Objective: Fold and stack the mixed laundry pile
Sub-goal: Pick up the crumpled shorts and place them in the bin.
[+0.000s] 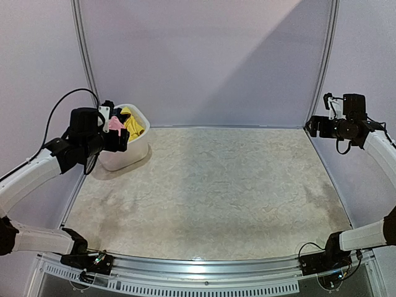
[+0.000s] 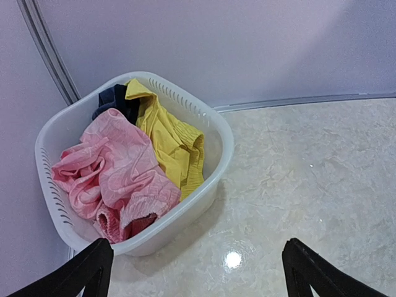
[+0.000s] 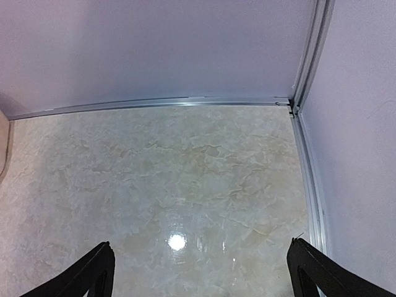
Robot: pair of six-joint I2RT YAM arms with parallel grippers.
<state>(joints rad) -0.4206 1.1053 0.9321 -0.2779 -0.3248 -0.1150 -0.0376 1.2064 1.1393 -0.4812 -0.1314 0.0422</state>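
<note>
The laundry pile lies in a white plastic tub (image 2: 216, 133) at the table's far left. In the left wrist view a pink ruffled piece (image 2: 114, 176) lies in front, a yellow piece (image 2: 170, 145) beside it on the right, and a navy piece (image 2: 112, 99) peeks out at the back. The tub (image 1: 139, 150) with pink (image 1: 115, 125) and yellow (image 1: 133, 124) cloth also shows in the top view. My left gripper (image 1: 117, 137) hovers open and empty just in front of the tub. My right gripper (image 1: 315, 127) is open and empty, raised at the far right.
The marbled tabletop (image 1: 210, 192) runs between the arms. Pale walls with metal frame rails (image 1: 83, 55) close the back and sides. The right wrist view shows the back right corner (image 3: 292, 106) and bare tabletop.
</note>
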